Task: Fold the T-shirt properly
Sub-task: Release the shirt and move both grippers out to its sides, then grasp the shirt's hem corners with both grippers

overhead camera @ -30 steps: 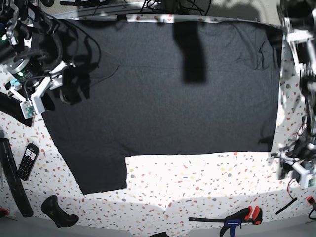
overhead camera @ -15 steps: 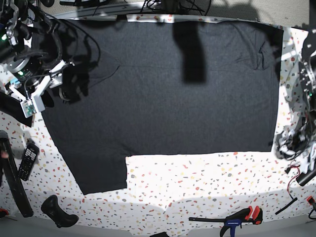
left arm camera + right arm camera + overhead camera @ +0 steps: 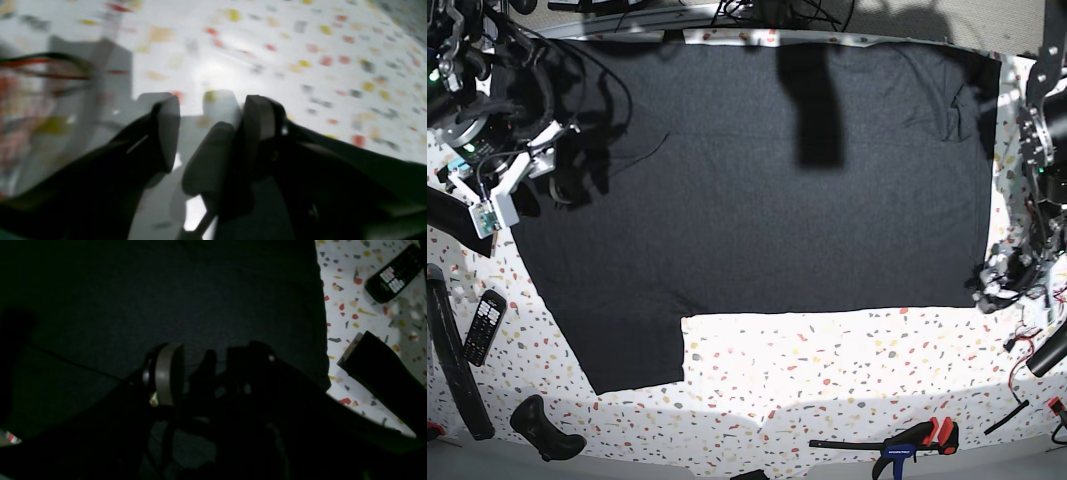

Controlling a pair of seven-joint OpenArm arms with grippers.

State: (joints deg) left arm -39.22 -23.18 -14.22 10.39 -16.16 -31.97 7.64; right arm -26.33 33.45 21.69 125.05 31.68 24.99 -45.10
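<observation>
The dark charcoal T-shirt (image 3: 757, 190) lies spread flat over most of the speckled table (image 3: 847, 370), plain side up, with one piece hanging toward the front left (image 3: 632, 345). My right gripper (image 3: 567, 175) hovers open over the shirt's left edge; in the right wrist view (image 3: 206, 373) only dark fabric (image 3: 166, 300) lies under it. My left gripper (image 3: 994, 285) is by the shirt's front right corner. In the left wrist view (image 3: 210, 126) it is open and empty over the shirt's edge, and the image is blurred.
A black remote (image 3: 484, 325) (image 3: 393, 273) and a long black strap (image 3: 447, 350) lie at the left edge. A black handle-like object (image 3: 542, 425) sits front left. A clamp (image 3: 907, 440) lies front right, with loose cables (image 3: 1027, 400) by the right edge.
My left arm has swung from the table's right edge down and in, toward the shirt's front right corner. The right arm and the shirt have hardly moved.
</observation>
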